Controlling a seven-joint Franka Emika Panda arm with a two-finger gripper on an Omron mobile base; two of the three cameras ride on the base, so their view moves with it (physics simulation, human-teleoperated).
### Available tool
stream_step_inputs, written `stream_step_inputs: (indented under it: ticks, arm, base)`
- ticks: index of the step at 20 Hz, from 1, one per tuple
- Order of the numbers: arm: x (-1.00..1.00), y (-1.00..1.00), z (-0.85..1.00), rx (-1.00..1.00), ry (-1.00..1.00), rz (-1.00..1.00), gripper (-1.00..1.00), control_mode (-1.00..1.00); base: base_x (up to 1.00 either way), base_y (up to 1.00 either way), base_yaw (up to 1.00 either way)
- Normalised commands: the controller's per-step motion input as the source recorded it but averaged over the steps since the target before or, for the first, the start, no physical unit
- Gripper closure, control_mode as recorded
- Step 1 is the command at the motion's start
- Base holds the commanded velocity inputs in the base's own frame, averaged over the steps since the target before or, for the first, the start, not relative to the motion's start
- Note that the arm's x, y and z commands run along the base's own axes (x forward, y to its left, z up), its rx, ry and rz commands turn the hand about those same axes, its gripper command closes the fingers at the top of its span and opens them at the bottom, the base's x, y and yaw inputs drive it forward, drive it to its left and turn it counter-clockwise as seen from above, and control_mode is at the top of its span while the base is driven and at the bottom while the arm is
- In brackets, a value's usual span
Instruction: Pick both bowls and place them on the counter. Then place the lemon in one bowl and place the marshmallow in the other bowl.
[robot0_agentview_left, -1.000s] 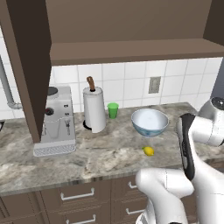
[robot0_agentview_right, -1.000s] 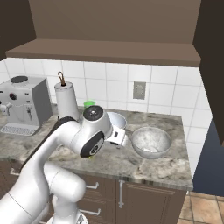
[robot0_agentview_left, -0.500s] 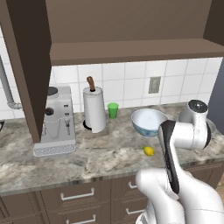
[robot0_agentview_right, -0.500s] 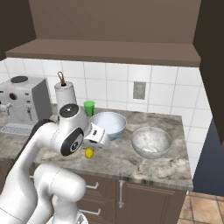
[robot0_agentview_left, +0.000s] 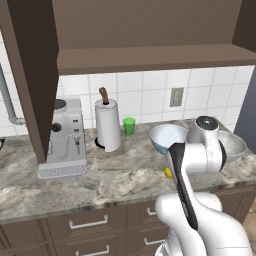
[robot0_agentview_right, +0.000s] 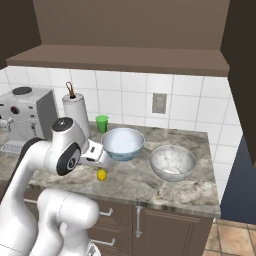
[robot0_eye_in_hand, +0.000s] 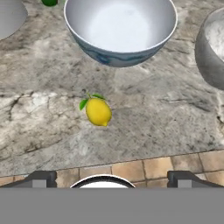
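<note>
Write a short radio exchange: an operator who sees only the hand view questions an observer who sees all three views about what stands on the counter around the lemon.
Operator: I see the lemon in front of the patterned bowl, and just the edge of a grey bowl. Is that one upright?
Observer: Yes. The grey bowl stands upright on the counter, to the right of the patterned bowl and apart from it.
Operator: What stands to the left of the bowls?
Observer: A paper towel roll on its stand, with a coffee machine further left.
</note>
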Motion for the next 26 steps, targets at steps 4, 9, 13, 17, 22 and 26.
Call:
stream_step_inputs:
  ticks: [4,9,13,17,22,26]
  arm:
    - [0.23,0.3,-0.24,0.0,0.05,0.15,-1.0,-1.0]
    - [0.27,0.09,-0.35,0.0,0.09,0.17,-1.0,-1.0]
    - [0.29,0.0,-0.31,0.0,0.04,0.09,-1.0,-1.0]
    - [0.31,-0.02,-0.23,0.0,0.03,0.01,-1.0,-1.0]
    - [0.2,-0.11,-0.19,0.0,0.04,0.0,-1.0,-1.0]
    - [0.12,-0.1,-0.23,0.0,0.06,0.0,-1.0,-1.0]
  base:
    - [0.0,0.0,0.0]
    - [0.0,0.0,0.0]
    - [0.0,0.0,0.0]
    - [0.0,0.0,0.0]
    - [0.0,0.0,0.0]
    - [0.0,0.0,0.0]
